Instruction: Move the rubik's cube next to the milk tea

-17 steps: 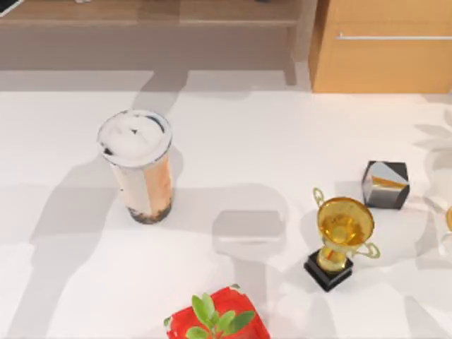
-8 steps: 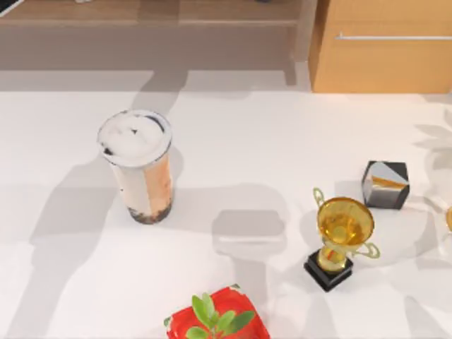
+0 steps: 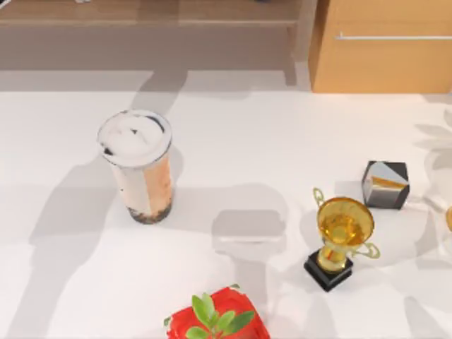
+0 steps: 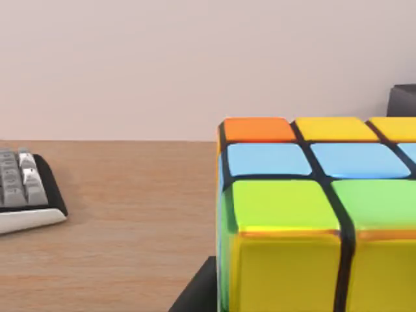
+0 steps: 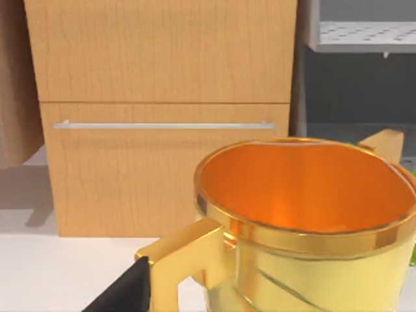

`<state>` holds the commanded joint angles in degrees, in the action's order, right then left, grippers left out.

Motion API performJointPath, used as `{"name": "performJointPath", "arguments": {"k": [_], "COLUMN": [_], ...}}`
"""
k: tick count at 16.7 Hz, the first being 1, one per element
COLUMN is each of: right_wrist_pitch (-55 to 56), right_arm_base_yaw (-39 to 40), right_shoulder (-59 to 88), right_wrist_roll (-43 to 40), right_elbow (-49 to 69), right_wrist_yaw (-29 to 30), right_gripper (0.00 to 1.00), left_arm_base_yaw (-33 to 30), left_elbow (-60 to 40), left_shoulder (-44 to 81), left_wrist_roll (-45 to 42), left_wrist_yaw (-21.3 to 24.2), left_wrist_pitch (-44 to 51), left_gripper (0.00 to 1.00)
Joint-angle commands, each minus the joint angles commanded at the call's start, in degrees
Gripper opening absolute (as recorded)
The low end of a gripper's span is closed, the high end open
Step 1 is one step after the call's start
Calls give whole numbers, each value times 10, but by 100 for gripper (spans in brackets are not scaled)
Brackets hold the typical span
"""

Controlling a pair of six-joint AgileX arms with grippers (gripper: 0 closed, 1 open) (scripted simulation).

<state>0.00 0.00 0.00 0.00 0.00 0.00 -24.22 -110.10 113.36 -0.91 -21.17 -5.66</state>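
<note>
Nothing has shifted across the top views: milk tea (image 3: 140,169) stands left on the worktop (image 3: 254,134), gold trophy (image 3: 340,240) right; rubik's cube (image 4: 318,214) fills the left wrist view, transfer pending, tool states indeterminable.

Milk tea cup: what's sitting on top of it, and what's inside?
A white round lid with dark specks caps the milk tea. Through the clear wall: peach-and-white drink and dark pearls at the base. The lid hides the drink's surface from above.
</note>
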Motion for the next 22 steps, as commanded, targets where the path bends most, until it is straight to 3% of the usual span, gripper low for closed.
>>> {"name": "performJointPath", "arguments": {"k": [8, 12, 18, 22], "right_wrist_pitch": [0, 0, 0, 0], "right_arm_base_yaw": [0, 0, 0, 0], "right_shoulder": [0, 0, 0, 0], "right_wrist_roll": [0, 0, 0, 0], "right_elbow": [0, 0, 0, 0], "right_wrist_yaw": [0, 0, 0, 0], "right_gripper": [100, 100, 100, 100], "left_arm_base_yaw": [2, 20, 99, 163], "left_elbow": [-8, -16, 26, 112], "left_shoulder": [6, -48, -178, -179], "left_wrist_roll": [-2, -5, -11, -2], "left_wrist_yaw": [-2, 50, 187, 238], "left_wrist_pitch": [20, 81, 346, 541], "left_gripper": [0, 0, 0, 0]}}
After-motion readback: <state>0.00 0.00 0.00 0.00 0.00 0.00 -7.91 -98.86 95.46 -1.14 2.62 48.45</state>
